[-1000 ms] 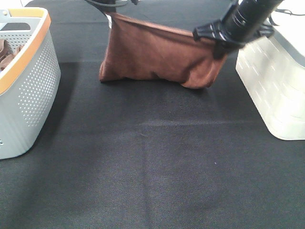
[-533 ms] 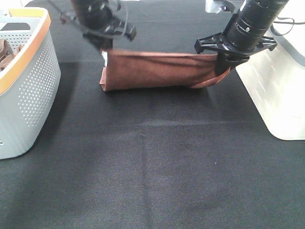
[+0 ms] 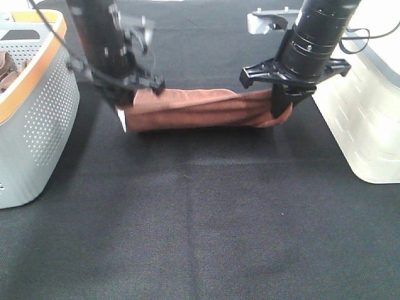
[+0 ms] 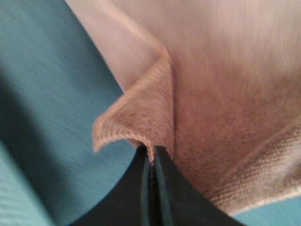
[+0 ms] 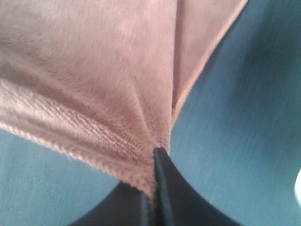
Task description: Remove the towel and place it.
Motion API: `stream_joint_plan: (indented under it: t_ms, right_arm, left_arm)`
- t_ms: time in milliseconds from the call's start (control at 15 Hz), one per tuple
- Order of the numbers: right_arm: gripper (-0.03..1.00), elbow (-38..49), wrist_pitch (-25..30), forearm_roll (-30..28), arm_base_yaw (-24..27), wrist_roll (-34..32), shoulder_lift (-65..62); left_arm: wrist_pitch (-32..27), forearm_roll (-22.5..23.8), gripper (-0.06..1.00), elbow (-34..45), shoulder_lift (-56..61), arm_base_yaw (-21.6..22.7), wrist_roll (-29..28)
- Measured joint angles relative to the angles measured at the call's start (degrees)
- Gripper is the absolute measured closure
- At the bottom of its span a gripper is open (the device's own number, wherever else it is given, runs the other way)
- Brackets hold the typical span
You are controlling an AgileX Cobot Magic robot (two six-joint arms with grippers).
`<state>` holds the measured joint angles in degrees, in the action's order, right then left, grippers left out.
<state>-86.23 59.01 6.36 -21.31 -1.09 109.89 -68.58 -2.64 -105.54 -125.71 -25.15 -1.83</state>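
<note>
The reddish-brown towel [image 3: 197, 109] is stretched in a low folded band over the black table top between my two grippers. My left gripper [image 3: 130, 105] is shut on its left corner, and the left wrist view shows the hem [image 4: 141, 125] pinched between the closed jaws. My right gripper [image 3: 279, 107] is shut on the right corner, and the right wrist view shows the cloth [image 5: 117, 94] clamped at the fingertips. Both grippers are still a little way above the table.
A grey basket with an orange rim [image 3: 37, 106] stands at the left, with brown cloth inside. A white ribbed container [image 3: 365, 119] stands at the right. The black table cloth [image 3: 200, 231] spreads toward the front.
Both grippers have come down and forward with the towel. It hung as a tall sheet a second ago and now is held as a low folded band over the table.
</note>
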Motion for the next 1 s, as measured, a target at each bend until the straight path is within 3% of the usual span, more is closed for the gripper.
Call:
stream_joint_plan:
  t_ms: [667, 800, 867, 1000]
  right_arm:
    - [0.97, 8.6, 1.7, 3.3, -0.3, 1.1, 0.0]
    - [0.95, 8.7, 2.8, 0.6, 0.0, 1.1, 0.0]
    - [0.85, 8.7, 3.9, -0.5, 0.2, 1.1, 0.0]
    - [0.54, 8.7, 5.8, -0.6, 0.2, 1.1, 0.0]
  left_arm:
    - [1.8, -1.8, 0.91, 15.6, 0.6, -4.6, 0.0]
    - [0.1, 0.6, 0.73, 16.9, 0.6, -4.5, 0.2]
    - [-0.5, 1.3, 0.52, 17.1, 0.6, -4.3, 0.2]
    - [-0.5, 1.2, 0.30, 17.1, 0.6, -4.3, 0.3]
